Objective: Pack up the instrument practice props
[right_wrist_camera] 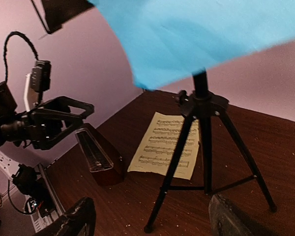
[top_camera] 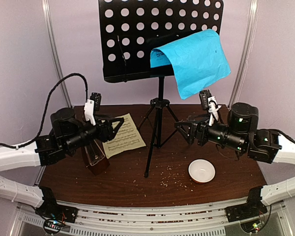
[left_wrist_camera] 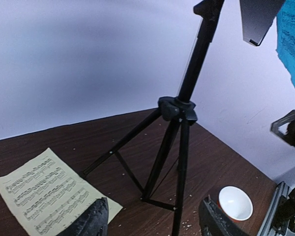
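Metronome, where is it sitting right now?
In the top view the brown metronome stands on the left side of the table, just near-left of the pale yellow music sheet and left of the tripod music stand.

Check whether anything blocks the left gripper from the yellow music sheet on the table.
Nothing visible does. The left gripper hangs open above the pale yellow music sheet, which lies flat and uncovered. The music stand's tripod legs stand beside it, the metronome by its near corner, neither on it.
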Controlling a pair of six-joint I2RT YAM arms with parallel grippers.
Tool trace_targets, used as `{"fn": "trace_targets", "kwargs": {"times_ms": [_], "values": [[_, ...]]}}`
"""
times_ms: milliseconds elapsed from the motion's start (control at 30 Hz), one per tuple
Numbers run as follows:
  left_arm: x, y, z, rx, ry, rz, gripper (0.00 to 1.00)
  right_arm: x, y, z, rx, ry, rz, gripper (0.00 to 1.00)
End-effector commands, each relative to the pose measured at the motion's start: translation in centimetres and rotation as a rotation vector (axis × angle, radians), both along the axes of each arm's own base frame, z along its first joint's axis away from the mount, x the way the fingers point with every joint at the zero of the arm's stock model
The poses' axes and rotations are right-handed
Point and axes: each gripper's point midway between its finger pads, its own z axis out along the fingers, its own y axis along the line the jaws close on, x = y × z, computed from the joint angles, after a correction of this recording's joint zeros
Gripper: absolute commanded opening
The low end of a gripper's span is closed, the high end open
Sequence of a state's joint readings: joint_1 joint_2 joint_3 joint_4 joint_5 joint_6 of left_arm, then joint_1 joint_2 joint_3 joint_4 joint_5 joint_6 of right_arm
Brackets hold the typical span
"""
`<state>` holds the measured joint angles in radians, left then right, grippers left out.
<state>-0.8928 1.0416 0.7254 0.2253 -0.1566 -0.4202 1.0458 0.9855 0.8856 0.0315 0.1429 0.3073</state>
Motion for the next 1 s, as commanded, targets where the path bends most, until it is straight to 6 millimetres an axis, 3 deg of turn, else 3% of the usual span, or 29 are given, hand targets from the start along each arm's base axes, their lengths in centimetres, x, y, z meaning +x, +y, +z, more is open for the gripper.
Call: {"fn": "trace_targets", "kwargs": {"times_ms": [0, 200, 333, 467, 700, 867, 967], "values": [[-0.9, -3.8, 1.0, -0.147, -0.013, -0.095, 0.66, 3.4, -3.2, -3.9, 0.027, 0.114, -0.18, 0.8], [-1.0, -7.8, -1.7, -0.21, 0.063, -0.173, 0.66, 5.9, -6.3, -8.5, 0.101, 0.247, -0.297, 0.8], [-0.7, -10.6, -3.4, -0.213, 0.107, -0.238, 0.64, 6.8, -7.5, -9.9, 0.122, 0.281, -0.338, 0.8], [0.8, -12.3, -5.0, -0.169, 0.132, -0.214, 0.53, 7.0, -7.8, -10.2, 0.136, 0.295, -0.339, 0.8], [4.2, -12.8, -7.6, -0.117, 0.162, -0.104, 0.52, 6.8, -7.9, -10.0, 0.156, 0.296, -0.33, 0.8], [5.6, -14.3, -7.8, -0.107, 0.16, -0.117, 0.5, 6.7, -8.0, -9.8, 0.161, 0.298, -0.328, 0.8], [6.5, -14.8, -7.9, -0.1, 0.153, -0.117, 0.42, 6.7, -8.1, -9.8, 0.166, 0.3, -0.329, 0.8]]}}
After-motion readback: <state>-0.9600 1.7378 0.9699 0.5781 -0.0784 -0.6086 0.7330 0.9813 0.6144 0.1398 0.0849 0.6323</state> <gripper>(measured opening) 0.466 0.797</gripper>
